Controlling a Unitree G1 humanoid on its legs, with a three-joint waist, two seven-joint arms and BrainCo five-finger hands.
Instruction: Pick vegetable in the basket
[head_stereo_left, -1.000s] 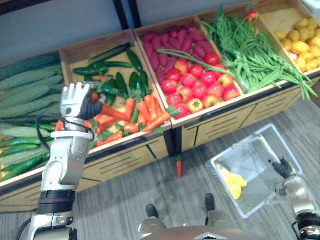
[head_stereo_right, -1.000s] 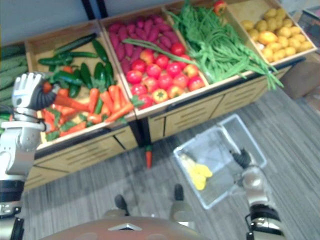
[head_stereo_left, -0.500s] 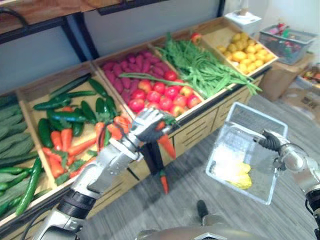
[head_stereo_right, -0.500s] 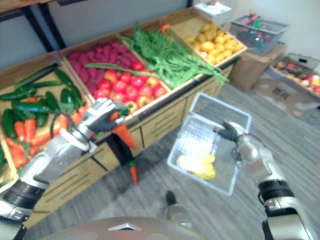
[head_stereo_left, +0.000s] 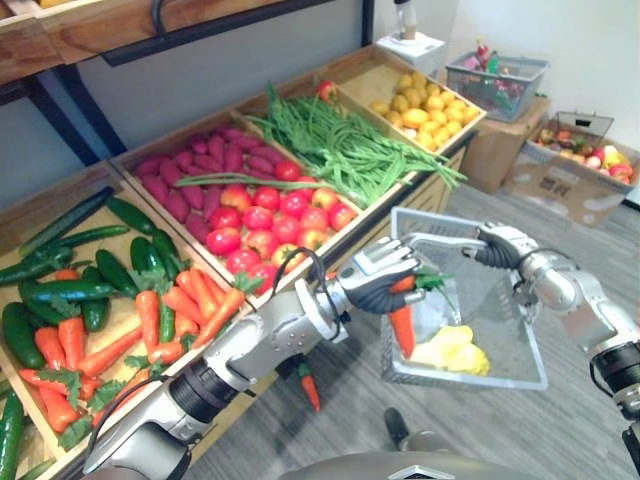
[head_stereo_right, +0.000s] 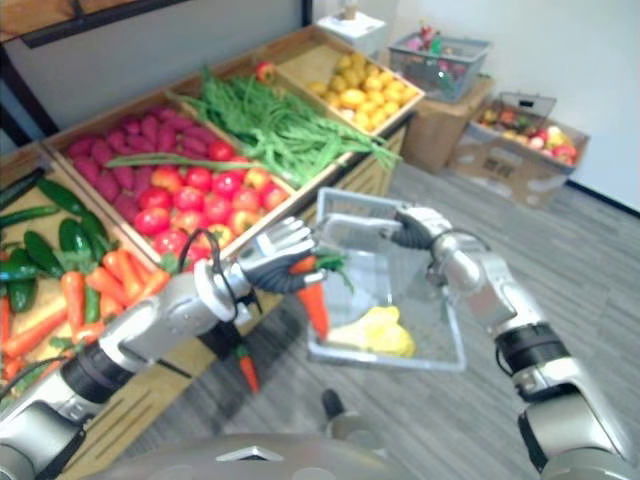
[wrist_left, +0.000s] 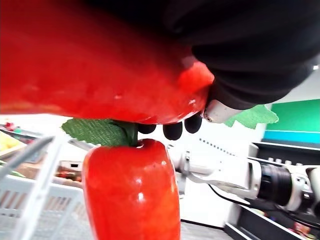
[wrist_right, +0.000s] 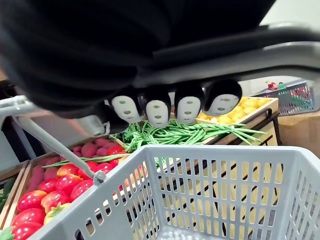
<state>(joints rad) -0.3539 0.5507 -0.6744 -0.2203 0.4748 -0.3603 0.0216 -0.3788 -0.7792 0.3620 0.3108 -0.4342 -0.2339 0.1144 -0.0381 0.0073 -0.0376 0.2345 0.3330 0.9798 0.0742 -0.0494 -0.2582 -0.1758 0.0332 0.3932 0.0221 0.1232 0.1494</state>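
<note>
Floor, at the foot of the bins: one floor carrot (head_stereo_left: 310, 388). Above it the left hand (head_stereo_left: 380, 283), fingers curled round two carrots (head_stereo_left: 402, 328) hanging tip-down at the basket (head_stereo_left: 520, 378) rim; over or just inside, cannot tell. Judged light, stiff, glossy-slick; the thick end under the leaves is the best hold. One basket, with a yellow heap (head_stereo_left: 452, 350) inside, uncounted. Right hand (head_stereo_left: 500, 247) fingers wrap its handle (head_stereo_left: 440, 240). Beyond, the bins (head_stereo_left: 70, 190).
</note>
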